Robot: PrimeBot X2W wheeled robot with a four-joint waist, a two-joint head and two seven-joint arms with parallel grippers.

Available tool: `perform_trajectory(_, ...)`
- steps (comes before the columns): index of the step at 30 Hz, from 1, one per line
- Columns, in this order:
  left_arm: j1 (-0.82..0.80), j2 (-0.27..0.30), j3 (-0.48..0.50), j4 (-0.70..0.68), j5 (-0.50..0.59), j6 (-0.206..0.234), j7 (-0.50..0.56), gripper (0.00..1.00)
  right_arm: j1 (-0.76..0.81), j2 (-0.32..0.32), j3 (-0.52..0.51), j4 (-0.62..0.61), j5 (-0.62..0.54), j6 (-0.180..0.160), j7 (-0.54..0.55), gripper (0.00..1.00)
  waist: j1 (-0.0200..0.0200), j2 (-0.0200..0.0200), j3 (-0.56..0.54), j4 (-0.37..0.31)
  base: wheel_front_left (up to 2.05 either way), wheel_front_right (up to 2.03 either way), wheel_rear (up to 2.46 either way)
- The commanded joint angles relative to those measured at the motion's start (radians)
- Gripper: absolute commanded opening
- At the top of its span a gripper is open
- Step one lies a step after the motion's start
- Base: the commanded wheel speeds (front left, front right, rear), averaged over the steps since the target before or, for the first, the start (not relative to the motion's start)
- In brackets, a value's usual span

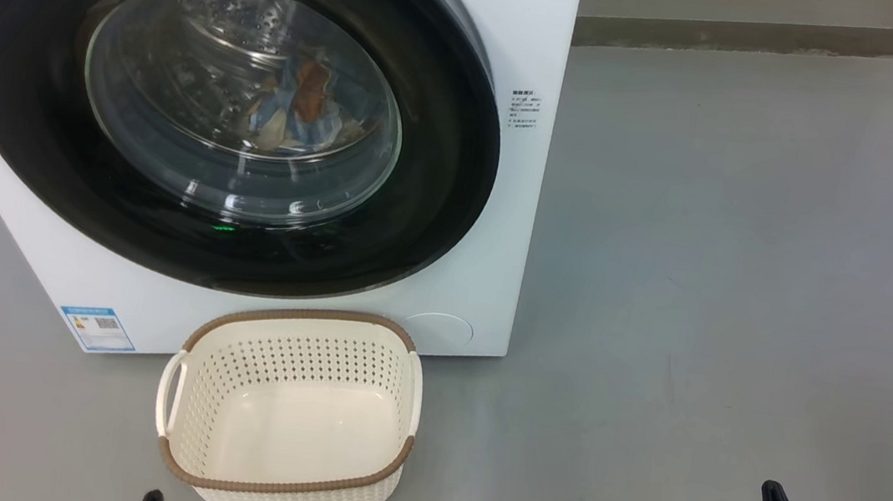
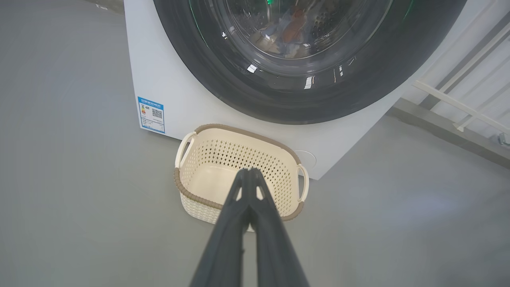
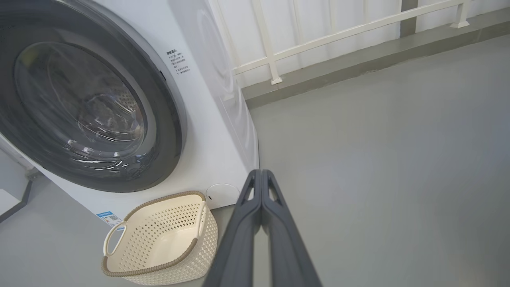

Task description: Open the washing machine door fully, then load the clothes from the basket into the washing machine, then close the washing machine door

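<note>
printed blue-orange clothes [image 1: 303,104] blur behind the glossy black round door [image 1: 19,93]; blue label sticker [image 1: 98,328] unreadable; left gripper [image 2: 250,171], right gripper [image 3: 261,172] both pinched shut, empty.

Smooth grey floor, low kerb and white railing at the back.

The floor [image 1: 746,276] is plain matt grey and takes up the right half and the bottom of the head view, evenly lit with a soft pale sheen and no hard shadows. Across the upper right of that view runs a darker grey kerb [image 1: 773,37]. In the right wrist view the kerb slants across the upper right. A white railing [image 3: 338,34] of thin posts and one rail stands on it, in front of a white wall [image 3: 303,20]. The same railing shows at the right edge of the left wrist view.
</note>
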Motion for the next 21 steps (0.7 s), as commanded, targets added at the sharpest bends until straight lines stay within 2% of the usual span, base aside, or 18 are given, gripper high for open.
perform_trajectory(1,-0.039,0.01,0.015,-0.027,-0.021,-0.005,0.004,0.0,-0.037,-0.007,-0.004,-0.021,0.023,-0.001,0.006,0.0,-0.0001,-0.0001,0.0,0.0,0.0,0.0,0.0)
perform_trajectory(21,-0.068,0.016,0.044,-0.041,-0.239,-0.02,0.065,0.0,-0.067,0.005,-0.01,-0.014,0.25,-0.002,0.068,0.0,-0.0001,-0.0001,0.008,0.005,0.0,0.0,0.0)
